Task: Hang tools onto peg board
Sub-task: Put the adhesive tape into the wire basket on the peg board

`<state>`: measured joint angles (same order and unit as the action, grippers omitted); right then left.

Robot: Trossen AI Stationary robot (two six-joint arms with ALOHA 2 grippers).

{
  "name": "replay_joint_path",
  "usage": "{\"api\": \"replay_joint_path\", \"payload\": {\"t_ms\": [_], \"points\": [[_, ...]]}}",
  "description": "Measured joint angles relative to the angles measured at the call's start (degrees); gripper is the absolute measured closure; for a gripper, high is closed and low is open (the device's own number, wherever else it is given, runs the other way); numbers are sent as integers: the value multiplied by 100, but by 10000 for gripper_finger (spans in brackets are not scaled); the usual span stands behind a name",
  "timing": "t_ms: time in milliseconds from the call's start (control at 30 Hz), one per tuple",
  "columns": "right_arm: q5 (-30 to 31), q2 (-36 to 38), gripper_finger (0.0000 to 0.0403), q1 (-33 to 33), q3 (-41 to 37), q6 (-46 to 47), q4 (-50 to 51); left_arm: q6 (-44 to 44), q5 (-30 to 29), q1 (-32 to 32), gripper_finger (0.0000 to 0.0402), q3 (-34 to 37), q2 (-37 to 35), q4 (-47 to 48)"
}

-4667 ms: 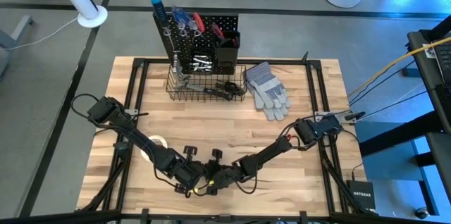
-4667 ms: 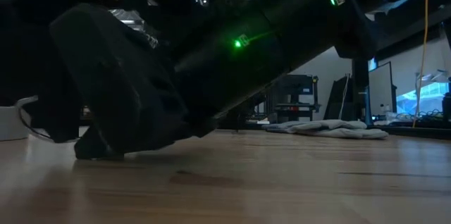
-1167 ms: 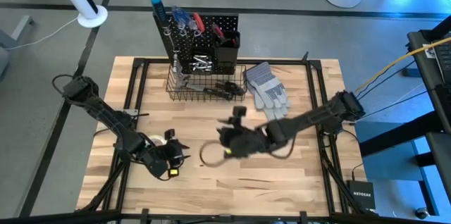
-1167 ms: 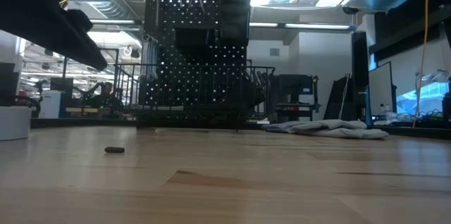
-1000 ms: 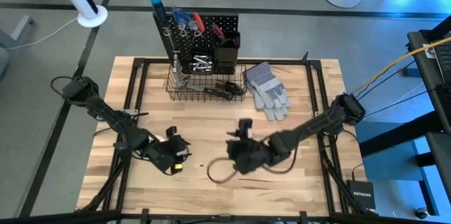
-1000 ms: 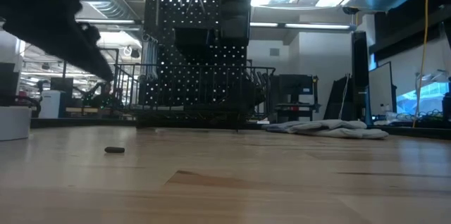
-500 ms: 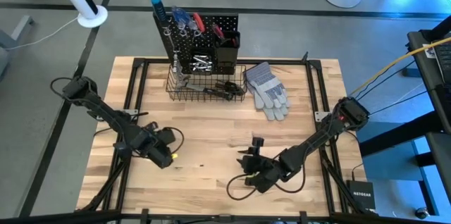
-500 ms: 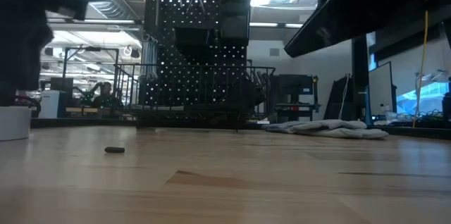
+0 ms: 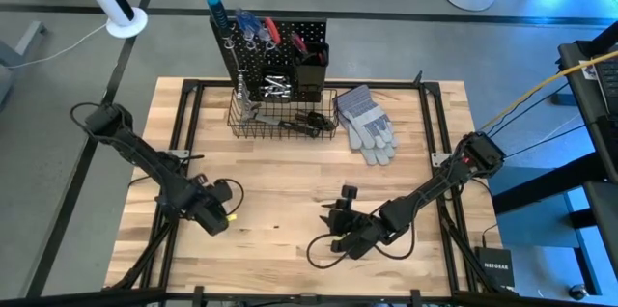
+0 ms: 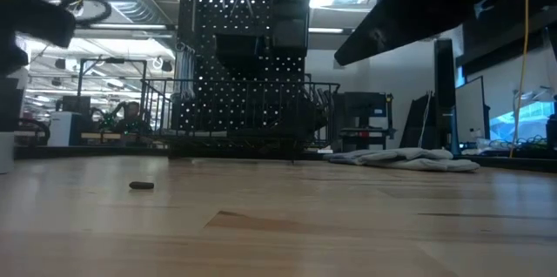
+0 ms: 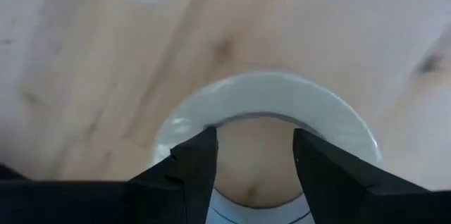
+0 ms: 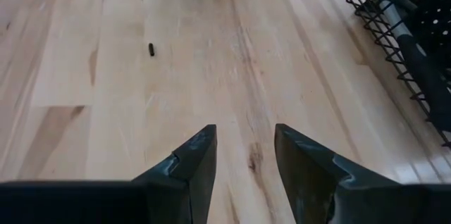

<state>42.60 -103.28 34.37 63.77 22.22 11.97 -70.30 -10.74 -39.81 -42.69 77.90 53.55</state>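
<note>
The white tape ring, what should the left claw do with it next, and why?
Probably go lower, squeeze shut and lift. In the left wrist view the left claw sits open right over the white tape roll, its fingers still above the ring, which lies flat on the table. Nothing is held yet, and the peg board stands far across the table.

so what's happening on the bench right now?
The left gripper is down over the white tape roll at the table's left front, fingers open above the ring. The right gripper hovers open and empty over bare wood at the front. Most tools already sit on the peg board and in its wire basket; grey gloves lie beside it.
</note>
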Motion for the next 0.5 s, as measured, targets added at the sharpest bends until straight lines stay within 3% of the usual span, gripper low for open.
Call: {"api": "replay_joint_path", "payload": {"t_ms": [267, 500], "points": [[-17, 0, 253, 0, 0, 0, 15, -241, -223, -76, 225, -296, -661, -195], [-19, 0, 253, 9, 0, -2, 16, -1042, -230, -506, 225, -263, -362, -588]]}}
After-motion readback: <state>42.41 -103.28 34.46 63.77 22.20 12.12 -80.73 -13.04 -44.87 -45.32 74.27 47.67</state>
